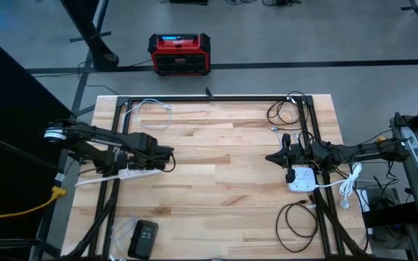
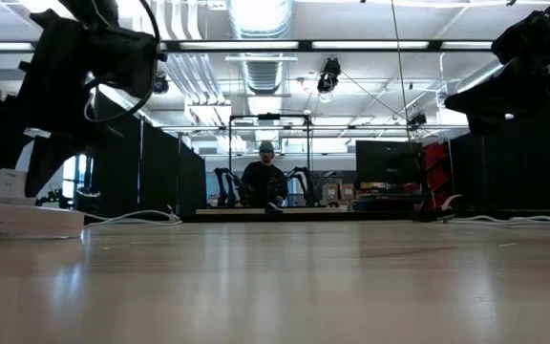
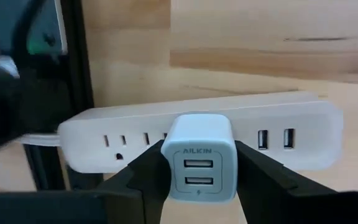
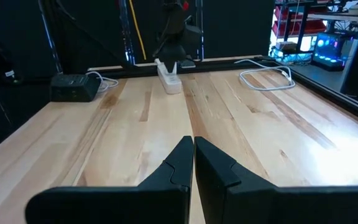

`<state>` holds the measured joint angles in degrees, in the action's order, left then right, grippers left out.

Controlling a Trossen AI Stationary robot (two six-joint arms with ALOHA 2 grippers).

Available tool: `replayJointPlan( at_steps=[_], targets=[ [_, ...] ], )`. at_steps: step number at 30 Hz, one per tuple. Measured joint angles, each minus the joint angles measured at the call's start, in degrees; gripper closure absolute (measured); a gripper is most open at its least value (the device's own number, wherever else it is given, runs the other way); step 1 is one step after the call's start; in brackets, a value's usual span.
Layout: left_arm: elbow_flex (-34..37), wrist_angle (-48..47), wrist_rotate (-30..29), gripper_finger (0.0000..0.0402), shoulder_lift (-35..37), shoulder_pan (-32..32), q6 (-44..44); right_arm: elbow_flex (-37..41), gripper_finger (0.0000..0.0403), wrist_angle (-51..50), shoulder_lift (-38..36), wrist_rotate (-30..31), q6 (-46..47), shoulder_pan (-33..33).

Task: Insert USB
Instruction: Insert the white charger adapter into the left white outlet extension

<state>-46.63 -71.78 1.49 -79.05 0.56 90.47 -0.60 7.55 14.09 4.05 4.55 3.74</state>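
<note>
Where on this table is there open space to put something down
The middle of the table is bare, from the white power strip under the left gripper across to the shut right gripper. The right edge, around the white adapter, is crowded with cables.

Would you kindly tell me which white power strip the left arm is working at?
The power strip at the table's left edge, under the left gripper holding the white charger; the other lies far right.

The tabletop (image 1: 223,188) is pale, smooth wood planks with a soft sheen. Between the left gripper (image 3: 199,180) fingers, the USB charger (image 3: 199,155) looks smooth, glossy white plastic; the power strip (image 3: 291,134) behind it is matt white plastic.
</note>
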Motion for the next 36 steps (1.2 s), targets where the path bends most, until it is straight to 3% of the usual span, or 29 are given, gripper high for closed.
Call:
replayJointPlan(
  at_steps=[8, 12, 20, 30, 36],
  targets=[
    [-3.63, -8.81, -0.06, 0.0109, 0.14, -0.04, -4.98, 0.00, 0.0403, 0.01, 0.00, 0.02, 1.48, -0.01],
    [-5.12, -12.68, -0.06, 0.0070, 0.26, -0.77, -6.27, 0.00, 0.0403, -0.02, -0.01, 0.02, 1.58, -0.01],
    [-5.85, -14.12, -3.82, 0.0065, 0.31, -3.80, -6.58, 0.00, 0.0403, -0.02, -0.01, 0.02, 1.94, 0.01],
    [2.77, -1.18, -5.09, 0.0066, 0.33, -3.89, -7.46, -0.02, 0.0403, -0.02, -0.02, 0.04, 4.60, 0.01],
    [1.87, -2.56, -5.06, 0.0066, 0.44, -3.89, -7.53, 0.00, 0.0403, -0.04, 0.00, 0.04, 5.51, -0.01]
  ],
)
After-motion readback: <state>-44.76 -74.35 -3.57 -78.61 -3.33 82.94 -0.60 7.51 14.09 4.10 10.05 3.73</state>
